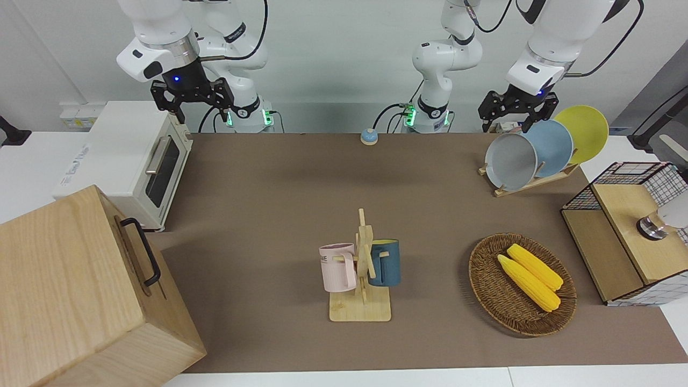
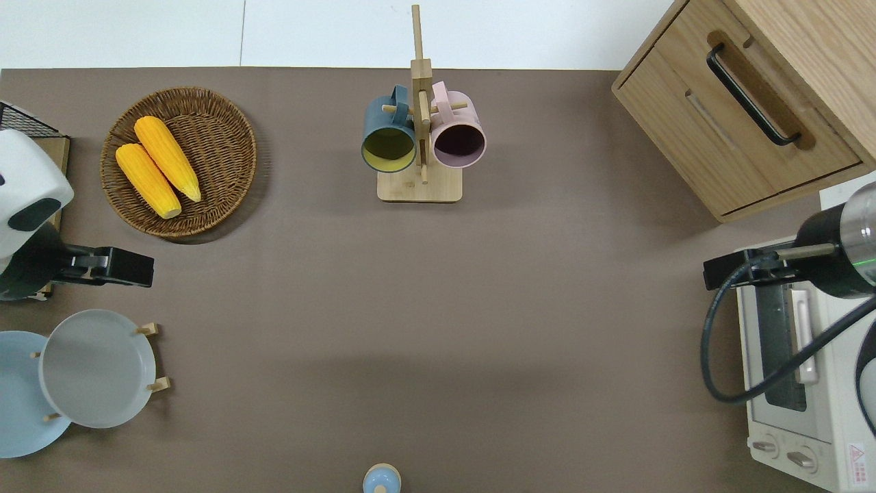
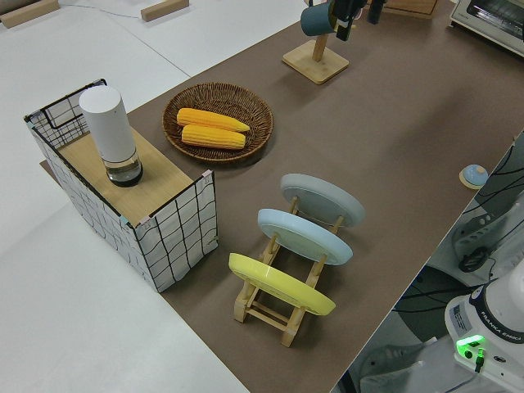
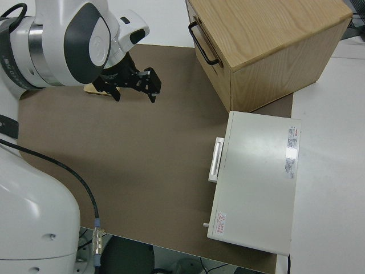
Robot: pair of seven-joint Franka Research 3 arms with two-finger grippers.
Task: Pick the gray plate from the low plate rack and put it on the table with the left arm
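Note:
The gray plate (image 1: 510, 161) (image 2: 96, 366) (image 3: 322, 199) leans in the low plate rack (image 1: 537, 181) (image 3: 270, 309), in the slot nearest the table's middle. The rack stands on the table (image 1: 269, 188) at the left arm's end. In the slots nearer that end lean a sky-blue plate (image 1: 556, 142) (image 2: 20, 404) and a yellow plate (image 1: 586, 129). My left gripper (image 1: 517, 115) (image 2: 130, 267) hangs open and empty in the air, over the table between the gray plate and a wicker basket (image 2: 226, 116). The right arm is parked, its gripper (image 1: 192, 99) (image 4: 134, 83) open.
The wicker basket (image 1: 484, 279) holds two corn cobs (image 1: 529, 274). A mug tree (image 1: 361, 269) with a pink and a blue mug stands mid-table. A wire crate (image 1: 629, 236) sits past the rack, and a toaster oven (image 1: 134, 161) and wooden drawer box (image 1: 80, 290) stand at the right arm's end.

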